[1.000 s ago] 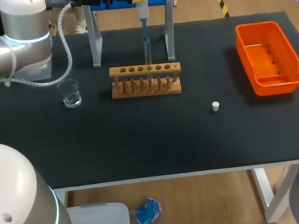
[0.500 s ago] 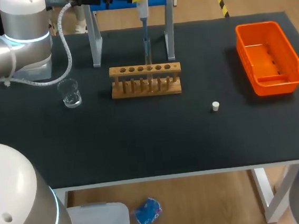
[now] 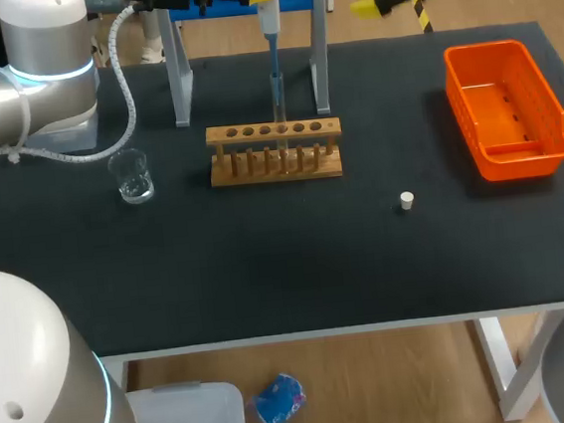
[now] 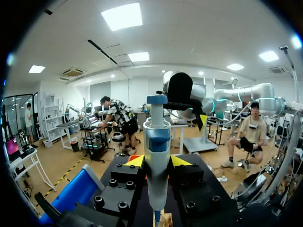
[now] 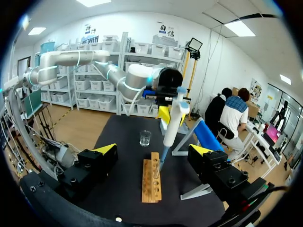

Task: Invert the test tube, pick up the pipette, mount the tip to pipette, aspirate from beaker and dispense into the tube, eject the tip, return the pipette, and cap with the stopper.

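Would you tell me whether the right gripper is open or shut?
Open: the right gripper has its yellow fingertips wide apart, gripping nothing.

A black-topped table [image 3: 268, 273] is standing on pale metal legs [image 3: 504, 360] over a wood-toned floor [image 3: 398, 380]. Striped yellow-and-black tape [image 3: 424, 20] is running across the floor at the far right. Overhead, ceiling panels [image 4: 122, 16], apparently recessed, are shining above white walls [image 5: 128, 23].

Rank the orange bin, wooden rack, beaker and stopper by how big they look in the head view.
1. orange bin, largest in area
2. wooden rack, slightly wider than the bin but far shallower
3. beaker
4. stopper, by far the smallest

All sit at mid-table depth, so nearness hardly skews this.
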Controlling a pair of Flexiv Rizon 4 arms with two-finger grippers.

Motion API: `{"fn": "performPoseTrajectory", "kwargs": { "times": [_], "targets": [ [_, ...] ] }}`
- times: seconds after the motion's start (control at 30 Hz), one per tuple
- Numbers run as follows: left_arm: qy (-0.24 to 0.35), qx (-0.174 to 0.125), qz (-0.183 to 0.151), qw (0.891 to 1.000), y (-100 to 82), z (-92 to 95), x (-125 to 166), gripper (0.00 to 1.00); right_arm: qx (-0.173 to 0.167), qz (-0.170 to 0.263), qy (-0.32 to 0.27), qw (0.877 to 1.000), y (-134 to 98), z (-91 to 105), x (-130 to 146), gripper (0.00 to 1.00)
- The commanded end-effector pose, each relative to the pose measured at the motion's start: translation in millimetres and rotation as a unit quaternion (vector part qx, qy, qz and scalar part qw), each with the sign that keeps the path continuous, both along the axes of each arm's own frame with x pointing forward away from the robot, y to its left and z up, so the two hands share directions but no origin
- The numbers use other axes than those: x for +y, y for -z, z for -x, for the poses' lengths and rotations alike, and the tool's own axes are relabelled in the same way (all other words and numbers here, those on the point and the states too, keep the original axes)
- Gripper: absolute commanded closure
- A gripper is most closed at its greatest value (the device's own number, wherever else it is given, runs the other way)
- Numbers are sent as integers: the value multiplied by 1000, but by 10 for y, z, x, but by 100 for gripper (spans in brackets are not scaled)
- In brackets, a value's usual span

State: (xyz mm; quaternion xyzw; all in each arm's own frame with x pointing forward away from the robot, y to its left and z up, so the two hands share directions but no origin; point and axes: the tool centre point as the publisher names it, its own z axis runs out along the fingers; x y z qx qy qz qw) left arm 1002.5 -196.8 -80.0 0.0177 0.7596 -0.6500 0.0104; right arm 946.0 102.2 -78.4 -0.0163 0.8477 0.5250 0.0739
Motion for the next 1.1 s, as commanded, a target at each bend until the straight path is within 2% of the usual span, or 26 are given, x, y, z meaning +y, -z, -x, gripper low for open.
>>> {"fn": "performPoseTrajectory", "kwargs": {
  "times": [0.03,0.27,0.43,0.7,0.93,1.1],
  "targets": [
    [0,0,-1,1000,-7,3,3,100,-12,-21,9,1000,375,35,-8,0],
    [0,0,-1,1000,-7,3,3,100,-5,-36,14,999,878,-11,48,0],
    [0,0,-1,1000,-7,3,3,100,12,-44,12,999,1167,-20,115,0],
    [0,0,-1,1000,-7,3,3,100,22,-59,8,998,1425,-138,266,0],
    [0,0,-1,1000,-7,3,3,100,27,-65,-8,997,1513,-195,465,0],
    [0,0,-1,1000,-7,3,3,100,33,-63,-5,997,1586,-237,506,0]
  ]
}}
